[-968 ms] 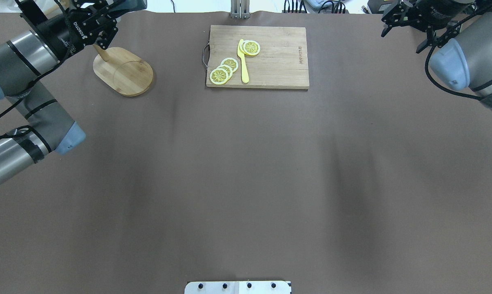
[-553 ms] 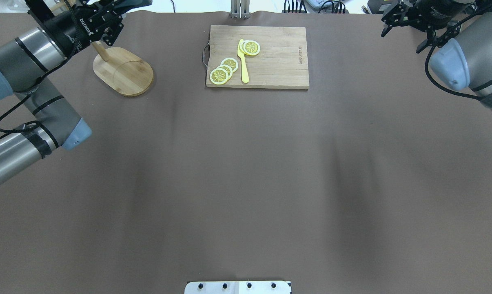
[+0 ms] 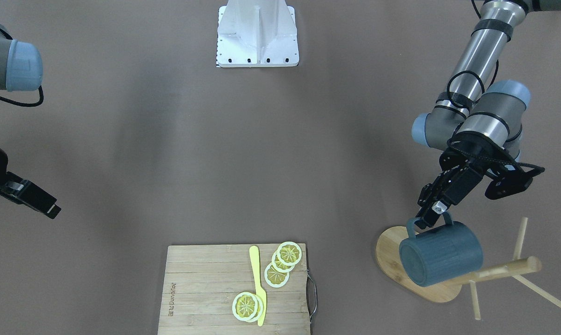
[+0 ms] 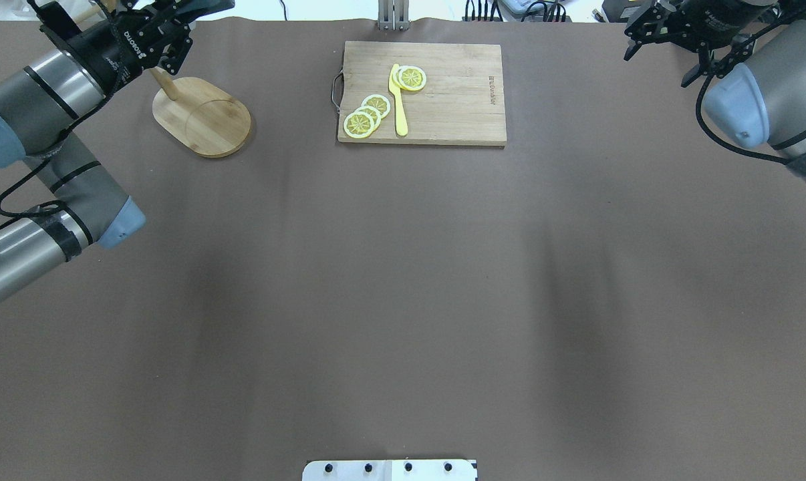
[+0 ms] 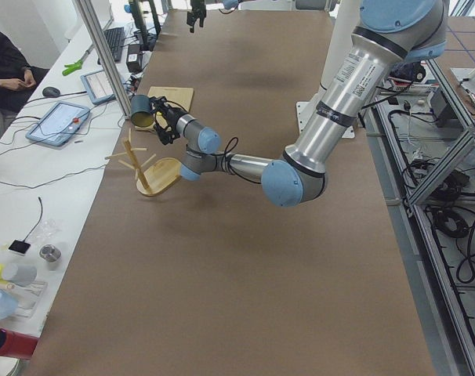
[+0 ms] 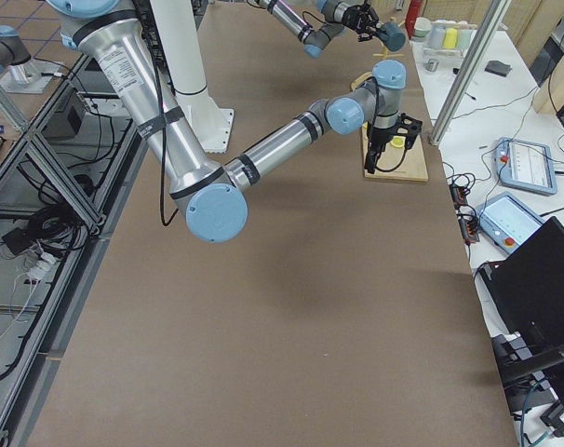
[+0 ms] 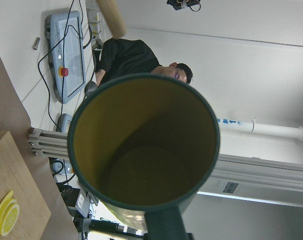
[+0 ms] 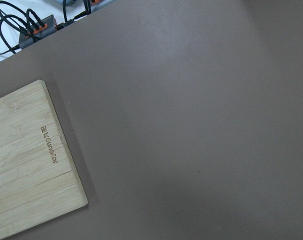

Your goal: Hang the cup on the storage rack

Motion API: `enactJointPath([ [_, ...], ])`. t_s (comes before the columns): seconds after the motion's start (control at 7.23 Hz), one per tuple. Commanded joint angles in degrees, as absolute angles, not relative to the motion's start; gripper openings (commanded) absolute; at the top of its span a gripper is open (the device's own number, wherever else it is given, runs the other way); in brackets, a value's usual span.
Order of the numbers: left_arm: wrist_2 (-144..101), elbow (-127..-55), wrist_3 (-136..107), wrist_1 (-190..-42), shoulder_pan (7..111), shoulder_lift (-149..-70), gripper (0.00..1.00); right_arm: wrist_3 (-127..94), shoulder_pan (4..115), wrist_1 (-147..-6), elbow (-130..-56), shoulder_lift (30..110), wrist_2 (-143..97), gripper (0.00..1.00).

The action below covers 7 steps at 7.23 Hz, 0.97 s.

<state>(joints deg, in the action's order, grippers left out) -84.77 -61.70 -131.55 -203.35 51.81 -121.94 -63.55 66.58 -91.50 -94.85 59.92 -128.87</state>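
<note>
Gripping the cup (image 3: 441, 253) by its loop handle (image 3: 448, 221), the left gripper (image 3: 430, 215) has its 2 fingers clamped on the loop. The cup is clear of the table. In the front-facing view the cup body hangs at 5 o'clock from the fingertips, lying on its side with its closed bottom toward that camera.

Left wrist view: the mug mouth fills the frame with the yellow inside exposed, and the handle sits at 6 o'clock. A dowel tip (image 7: 111, 17) shows at 12 o'clock of the rim, apart from it. The cup is not on any peg.

The storage rack (image 3: 387, 253) stands at 10 o'clock on the table in the overhead view. In the front-facing view the cup overlaps the rack's oval base, and the post (image 3: 504, 270) runs out from behind the cup toward 3 o'clock. In the left side view the cup is level with or above the top of the rack.

The right gripper (image 4: 657, 37) hangs at 1 o'clock in the overhead view, with jaws that look parted and nothing between them.

The cutting board (image 4: 456, 100) lies at 12 o'clock and carries the lemon slices (image 4: 366, 115) and a yellow knife (image 4: 398, 100). It is well apart from both grippers.
</note>
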Motion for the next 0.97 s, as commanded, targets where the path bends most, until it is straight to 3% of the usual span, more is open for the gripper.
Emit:
enactJointPath([
  [0.0,-83.6,-60.8,-132.1,-203.1,51.9,-122.3,0.00,-63.5,66.6,-91.5,-94.9,59.9,-128.8,1.00],
  [0.83,-81.9,-56.6,-132.1,-201.4,52.5,-125.6,0.00,-63.5,66.6,-91.5,-94.9,59.9,-128.8,1.00],
])
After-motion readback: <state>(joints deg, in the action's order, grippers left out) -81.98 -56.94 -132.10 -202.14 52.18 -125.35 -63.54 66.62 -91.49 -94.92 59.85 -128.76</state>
